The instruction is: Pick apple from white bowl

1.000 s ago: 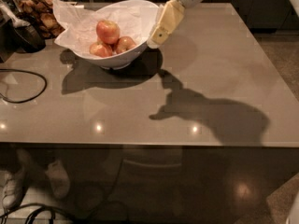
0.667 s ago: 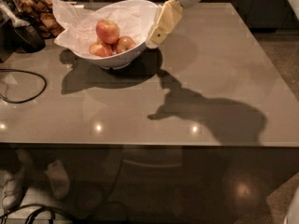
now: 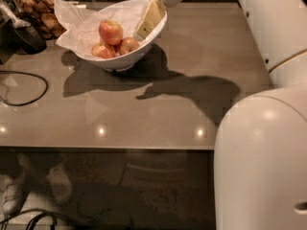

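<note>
The white bowl [image 3: 144,47] stands at the far left of the grey table, lined with crinkled white paper. Three apples lie in it. The largest, red-orange apple [image 3: 110,31] sits on top of two smaller ones [image 3: 128,45]. My gripper [image 3: 147,19] hangs from the top of the view, its pale fingers [image 3: 150,16] reaching down inside the bowl's right side, just right of the apples. It holds nothing that I can see.
A black cable [image 3: 24,87] loops on the table at left. Dark items and brown food [image 3: 41,16] sit behind the bowl at far left. My white arm and body [image 3: 268,143] fill the right side. The table's front edge [image 3: 105,147] runs across the middle.
The gripper has moved left and down, from the bowl's outer right rim into the bowl beside the apples. The robot's body has come closer to the table.
</note>
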`<state>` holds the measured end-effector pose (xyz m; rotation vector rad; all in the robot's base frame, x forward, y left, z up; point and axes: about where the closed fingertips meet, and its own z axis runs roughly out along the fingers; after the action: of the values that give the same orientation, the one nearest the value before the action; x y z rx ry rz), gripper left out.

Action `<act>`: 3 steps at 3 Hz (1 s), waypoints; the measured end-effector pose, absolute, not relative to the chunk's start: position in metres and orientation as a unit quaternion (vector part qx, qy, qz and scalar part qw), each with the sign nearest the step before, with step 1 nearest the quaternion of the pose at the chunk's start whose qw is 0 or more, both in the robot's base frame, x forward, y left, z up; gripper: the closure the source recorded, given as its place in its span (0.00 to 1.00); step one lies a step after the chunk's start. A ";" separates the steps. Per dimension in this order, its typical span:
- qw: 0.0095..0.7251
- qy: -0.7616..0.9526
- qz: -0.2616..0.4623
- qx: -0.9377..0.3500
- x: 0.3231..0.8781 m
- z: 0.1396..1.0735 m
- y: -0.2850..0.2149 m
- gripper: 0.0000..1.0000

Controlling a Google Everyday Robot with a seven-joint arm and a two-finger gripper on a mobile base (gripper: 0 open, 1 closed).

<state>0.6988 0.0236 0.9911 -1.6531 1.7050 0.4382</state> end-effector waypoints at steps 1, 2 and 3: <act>0.363 0.658 0.168 -0.638 0.704 0.997 0.023 0.00; 0.375 0.658 0.191 -0.624 0.712 0.988 0.032 0.00; 0.386 0.655 0.209 -0.615 0.728 0.981 0.049 0.00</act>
<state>0.7276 0.0486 0.9813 -1.5664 1.6684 0.5329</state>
